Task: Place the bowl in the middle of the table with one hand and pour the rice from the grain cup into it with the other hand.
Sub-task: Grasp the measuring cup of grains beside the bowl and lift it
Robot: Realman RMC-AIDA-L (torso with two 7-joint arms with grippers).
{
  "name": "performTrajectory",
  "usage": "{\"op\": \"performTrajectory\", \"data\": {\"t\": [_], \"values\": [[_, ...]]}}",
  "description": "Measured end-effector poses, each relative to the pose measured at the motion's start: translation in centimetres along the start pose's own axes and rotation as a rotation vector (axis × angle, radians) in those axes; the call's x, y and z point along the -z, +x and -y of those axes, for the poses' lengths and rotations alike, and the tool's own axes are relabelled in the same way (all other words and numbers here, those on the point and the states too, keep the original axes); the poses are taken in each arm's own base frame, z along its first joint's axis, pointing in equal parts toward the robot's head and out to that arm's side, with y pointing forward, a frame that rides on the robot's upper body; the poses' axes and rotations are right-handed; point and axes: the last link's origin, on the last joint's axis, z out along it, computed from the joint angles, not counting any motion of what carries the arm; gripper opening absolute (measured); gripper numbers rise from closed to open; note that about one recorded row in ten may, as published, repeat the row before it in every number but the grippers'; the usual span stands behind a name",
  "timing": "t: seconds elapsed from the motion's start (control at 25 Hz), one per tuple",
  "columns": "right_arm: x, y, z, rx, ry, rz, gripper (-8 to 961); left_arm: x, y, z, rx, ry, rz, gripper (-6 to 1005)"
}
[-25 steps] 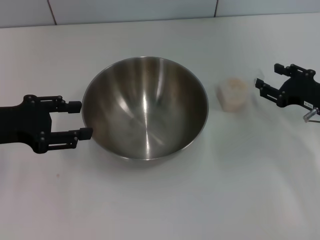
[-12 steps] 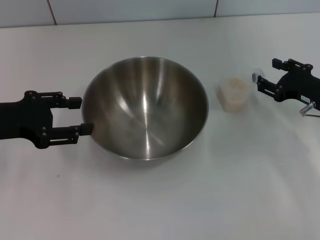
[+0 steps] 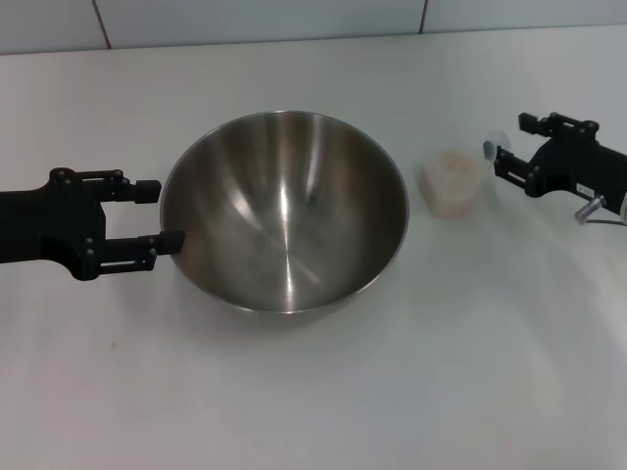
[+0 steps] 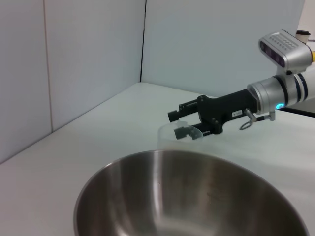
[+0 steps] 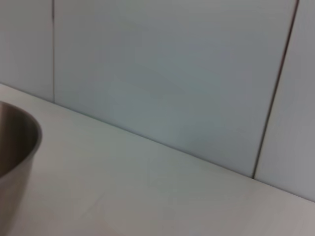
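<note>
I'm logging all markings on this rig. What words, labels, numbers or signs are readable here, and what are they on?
No text can be read.
Right gripper: a small white label on its black body, print too small to read.
Bowl, grain cup, table, left gripper: no markings visible.

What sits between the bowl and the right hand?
Only the grain cup holding rice, in the head view, between the bowl and the open right hand.
</note>
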Motion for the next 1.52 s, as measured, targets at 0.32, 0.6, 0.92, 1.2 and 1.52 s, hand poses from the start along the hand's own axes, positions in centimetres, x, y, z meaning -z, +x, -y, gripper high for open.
{"op": "performTrajectory", "data": {"t": [0.32,0.6,0.92,1.2,1.52], "values": [[0.0,0.4,-0.7,0.091,-0.016,-0.005,521,0.0,-0.1,0.1,0.003,0.003,0.0,680],[0.1,0.4,-0.6,0.081,-0.007,0.0,278,0.0,-0.2,0.1,0.005,0.006,0.002,680],[0.3,0.5,-0.5,0.075,-0.003,0.002,22,0.1,-0.3,0.1,0.008,0.007,0.003,680],[0.5,0.1,0.0,0.033,0.045,0.049,7,0.1,-0.4,0.0,0.013,0.007,0.004,680],[1.2,-1.8,-0.2,0.016,0.068,0.227,7,0.1,-0.5,-0.1,0.014,0.006,0.003,680]]}}
